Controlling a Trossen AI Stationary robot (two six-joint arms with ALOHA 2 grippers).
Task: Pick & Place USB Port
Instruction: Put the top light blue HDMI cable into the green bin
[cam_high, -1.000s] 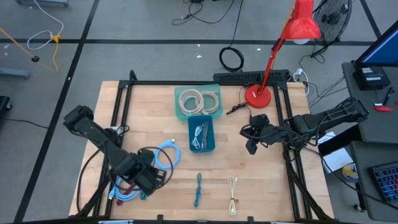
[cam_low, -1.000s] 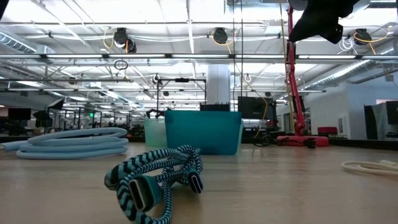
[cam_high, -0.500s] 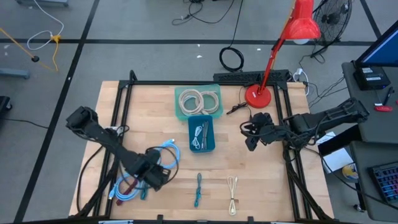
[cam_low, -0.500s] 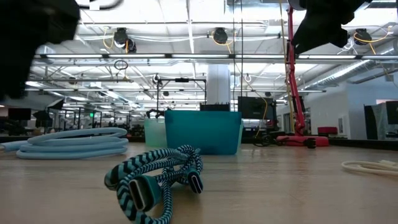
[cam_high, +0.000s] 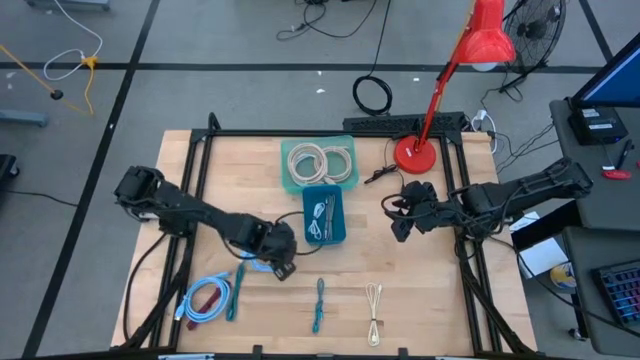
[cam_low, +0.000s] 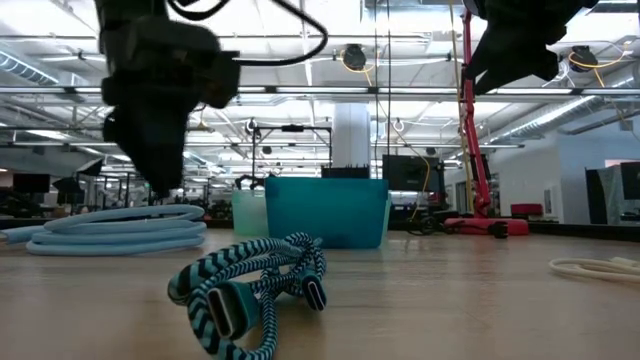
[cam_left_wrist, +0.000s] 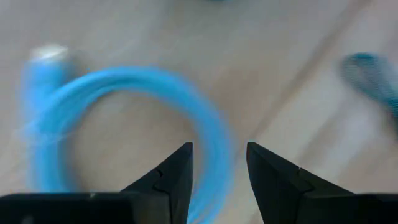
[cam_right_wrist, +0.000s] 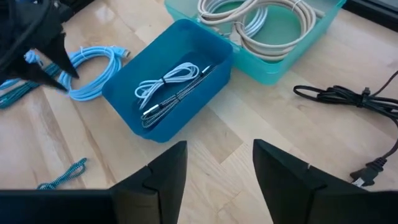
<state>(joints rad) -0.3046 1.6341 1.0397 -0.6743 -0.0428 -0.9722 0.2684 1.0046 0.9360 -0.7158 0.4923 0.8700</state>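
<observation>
Left gripper (cam_left_wrist: 219, 165), fingers spread and empty, is hovering over the light blue cable (cam_high: 262, 262); right gripper (cam_right_wrist: 219, 167) is waiting spread; blue bin (cam_high: 325, 238) is holding two cables, several lying on desk (cam_high: 420, 300)

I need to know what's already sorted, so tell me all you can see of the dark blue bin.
The dark blue bin is an open rectangular tub, plastic by its look, standing upright near the table's middle. A white cable and a dark braided cable lie coiled inside. Its far end sits close against the pale green bin; whether they touch is unclear. No hand touches it.
</observation>
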